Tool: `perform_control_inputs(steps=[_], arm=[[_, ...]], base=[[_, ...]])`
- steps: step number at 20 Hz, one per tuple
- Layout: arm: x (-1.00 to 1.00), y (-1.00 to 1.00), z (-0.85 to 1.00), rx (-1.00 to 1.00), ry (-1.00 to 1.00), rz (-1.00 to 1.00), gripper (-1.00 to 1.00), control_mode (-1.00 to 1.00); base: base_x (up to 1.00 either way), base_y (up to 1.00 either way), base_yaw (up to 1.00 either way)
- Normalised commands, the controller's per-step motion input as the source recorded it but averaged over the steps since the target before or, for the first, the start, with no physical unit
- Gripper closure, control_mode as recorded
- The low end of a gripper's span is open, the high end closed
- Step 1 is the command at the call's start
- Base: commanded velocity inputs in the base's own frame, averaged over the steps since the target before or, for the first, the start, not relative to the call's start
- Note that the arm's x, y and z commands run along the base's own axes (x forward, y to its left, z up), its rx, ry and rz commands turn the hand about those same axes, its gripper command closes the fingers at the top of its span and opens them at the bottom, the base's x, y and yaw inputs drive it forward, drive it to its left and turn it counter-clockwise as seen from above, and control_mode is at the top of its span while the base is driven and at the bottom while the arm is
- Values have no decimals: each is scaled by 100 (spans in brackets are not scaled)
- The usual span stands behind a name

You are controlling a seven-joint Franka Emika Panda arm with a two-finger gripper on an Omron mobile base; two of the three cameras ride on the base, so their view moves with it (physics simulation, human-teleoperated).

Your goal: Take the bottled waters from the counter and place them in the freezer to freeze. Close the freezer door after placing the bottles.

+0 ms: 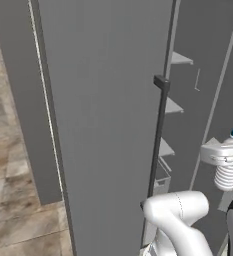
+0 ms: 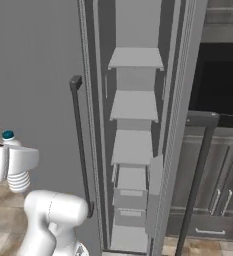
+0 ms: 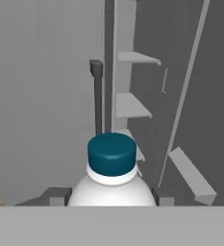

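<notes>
My gripper (image 3: 111, 197) is shut on a bottled water (image 3: 112, 166), a white ribbed bottle with a teal cap, held upright in the air. From the left base camera the bottle (image 1: 228, 172) hangs at the right edge, in front of the open freezer (image 1: 188, 115). The right base view shows the bottle (image 2: 17, 181) at the far left, in front of the door left of the freezer. That door (image 1: 103, 125) stands shut, its dark bar handle (image 1: 158, 135) toward me. Grey shelves (image 2: 134, 105) are stacked inside the freezer, bare as far as they show. The counter is out of view.
A black built-in microwave (image 2: 220, 80) and grey cabinets (image 2: 215, 200) stand right of the freezer. A dark bar handle (image 2: 198, 170) runs down in front of them. Tiled floor (image 1: 13, 190) lies left of the shut door.
</notes>
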Motion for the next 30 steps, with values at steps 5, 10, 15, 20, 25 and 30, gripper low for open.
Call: perform_control_inputs(steps=[5,10,15,20,25,30], arm=[[0,0,0,0,0,0,100,100],[0,0,0,0,0,0,100,100],[0,0,0,0,0,0,100,100],[0,0,0,0,0,0,100,100],[0,0,0,0,0,0,100,100],[0,0,0,0,0,0,100,100]], base=[[19,0,-28],[29,0,-22],[50,0,-3],[51,-2,0],[31,-22,0],[2,-41,0]])
